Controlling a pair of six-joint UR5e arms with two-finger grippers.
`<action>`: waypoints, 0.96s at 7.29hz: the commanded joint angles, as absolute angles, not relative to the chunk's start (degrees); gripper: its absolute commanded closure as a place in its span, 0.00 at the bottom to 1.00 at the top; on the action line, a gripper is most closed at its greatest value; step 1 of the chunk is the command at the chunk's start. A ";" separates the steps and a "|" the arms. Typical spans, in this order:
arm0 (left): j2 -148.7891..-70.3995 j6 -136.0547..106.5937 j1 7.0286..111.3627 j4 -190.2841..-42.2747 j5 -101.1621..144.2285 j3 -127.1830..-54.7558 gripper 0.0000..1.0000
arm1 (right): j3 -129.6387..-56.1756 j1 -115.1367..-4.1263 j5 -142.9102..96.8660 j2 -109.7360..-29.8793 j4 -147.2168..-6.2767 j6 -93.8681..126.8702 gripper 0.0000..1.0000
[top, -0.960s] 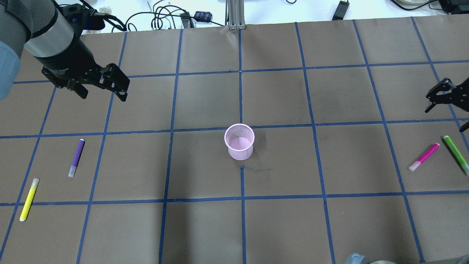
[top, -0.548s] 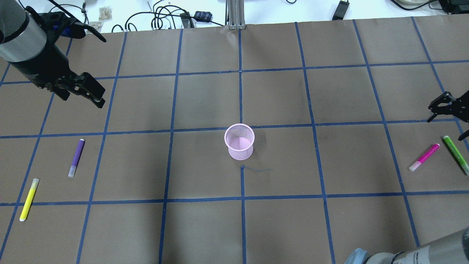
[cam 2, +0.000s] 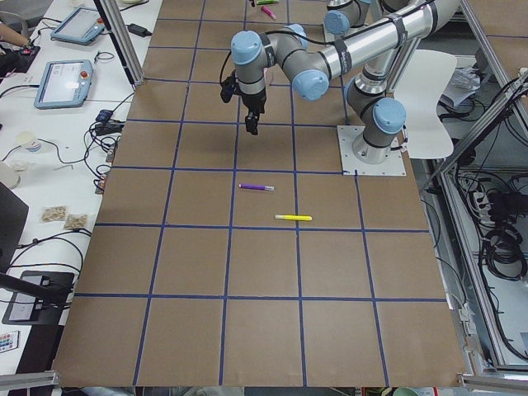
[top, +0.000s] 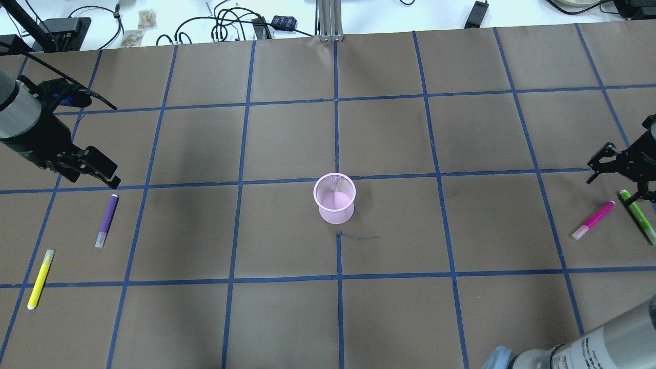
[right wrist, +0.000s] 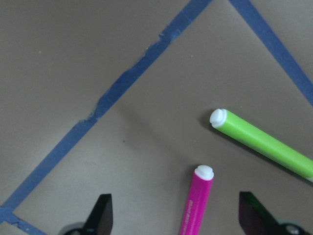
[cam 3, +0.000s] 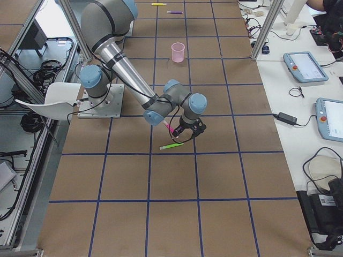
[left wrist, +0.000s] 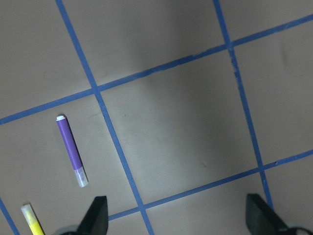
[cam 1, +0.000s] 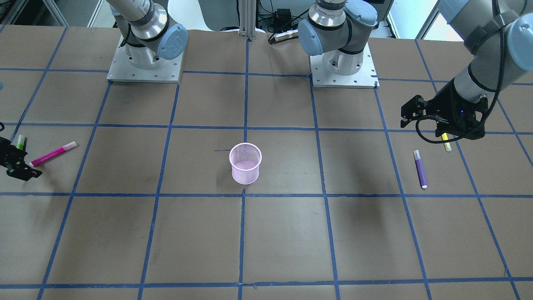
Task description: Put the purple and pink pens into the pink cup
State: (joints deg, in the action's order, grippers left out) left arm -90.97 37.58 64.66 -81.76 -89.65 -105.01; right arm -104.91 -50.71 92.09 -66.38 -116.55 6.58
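- Cup (top: 334,197): on the table (top: 287,318), at its middle.
- First pen (top: 107,220) and second pen (top: 40,278): far left, apart.
- Third pen (top: 593,220) and fourth pen (top: 638,216): far right, side by side.

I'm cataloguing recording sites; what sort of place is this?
Probably a robotics lab: a left arm and right arm bolted to a table gridded with blue tape, with teach pendants and loose cables alongside.

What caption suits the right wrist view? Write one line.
Open right end effector hovers over pink pen beside green pen.
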 commanded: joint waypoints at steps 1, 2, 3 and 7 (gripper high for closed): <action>-95.69 32.29 63.63 -76.33 -90.52 -106.08 0.00 | -107.30 -50.71 93.42 -66.35 -116.63 6.68 0.10; -97.89 32.00 63.55 -71.94 -93.92 -106.78 0.00 | -107.58 -50.71 95.34 -66.44 -116.63 6.68 0.10; -99.82 31.99 63.54 -68.07 -95.35 -108.27 0.00 | -107.67 -50.71 95.36 -66.45 -116.63 6.07 0.11; -105.01 32.34 59.42 -62.15 -95.28 -110.74 0.00 | -107.75 -47.81 94.57 -66.45 -116.46 1.95 0.79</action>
